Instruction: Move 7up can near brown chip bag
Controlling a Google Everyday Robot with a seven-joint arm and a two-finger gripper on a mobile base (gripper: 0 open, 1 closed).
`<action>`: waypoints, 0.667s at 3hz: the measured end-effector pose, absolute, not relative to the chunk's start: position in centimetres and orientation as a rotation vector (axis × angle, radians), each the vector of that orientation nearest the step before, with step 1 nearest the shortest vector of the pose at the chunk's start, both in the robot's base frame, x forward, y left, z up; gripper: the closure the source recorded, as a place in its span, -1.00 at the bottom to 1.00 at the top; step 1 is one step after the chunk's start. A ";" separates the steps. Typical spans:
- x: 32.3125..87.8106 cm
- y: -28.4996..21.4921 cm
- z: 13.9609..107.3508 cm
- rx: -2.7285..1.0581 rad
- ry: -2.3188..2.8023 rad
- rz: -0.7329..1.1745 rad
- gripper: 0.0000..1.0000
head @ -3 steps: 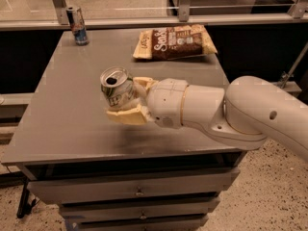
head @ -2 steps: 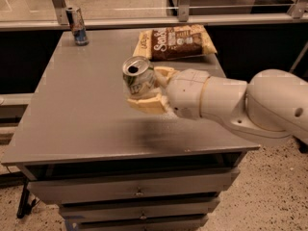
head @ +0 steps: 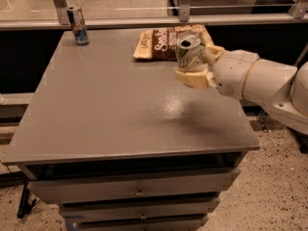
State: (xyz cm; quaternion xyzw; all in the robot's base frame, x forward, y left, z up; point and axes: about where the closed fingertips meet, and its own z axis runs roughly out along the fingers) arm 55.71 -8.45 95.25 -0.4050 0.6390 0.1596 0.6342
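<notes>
- 7up can [head: 189,51] is up off the surface [head: 115,109], over its far right part, and the claw [head: 198,65] is clamped on it, cream fingers gripping from below and behind.
- It hangs right at the chip bag [head: 156,43], covering the bag's right end from this angle. Whether it's over the bag or just short of it, I can't tell.
- Step in hand, by my read: the carry is about done and the set-down is due.
- The next move calls for lowering the can upright onto bare surface just beside the bag, not on top of it. Then the claw lets go and backs out without nudging either one.
- Room: there's plenty of open surface toward the near edge and the left edge.
- The right edge sits close under the arm [head: 260,81], so a spot on the bag's near side, toward the middle, looks safer.
- Slim can [head: 77,25] stands at the far left corner, well apart and no bother.
</notes>
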 end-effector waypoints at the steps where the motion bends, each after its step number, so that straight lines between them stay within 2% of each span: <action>1: 59.0 -11.2 94.6 -0.838 1.457 0.332 1.00; 2: 62.8 -12.6 92.7 -0.773 1.463 0.334 1.00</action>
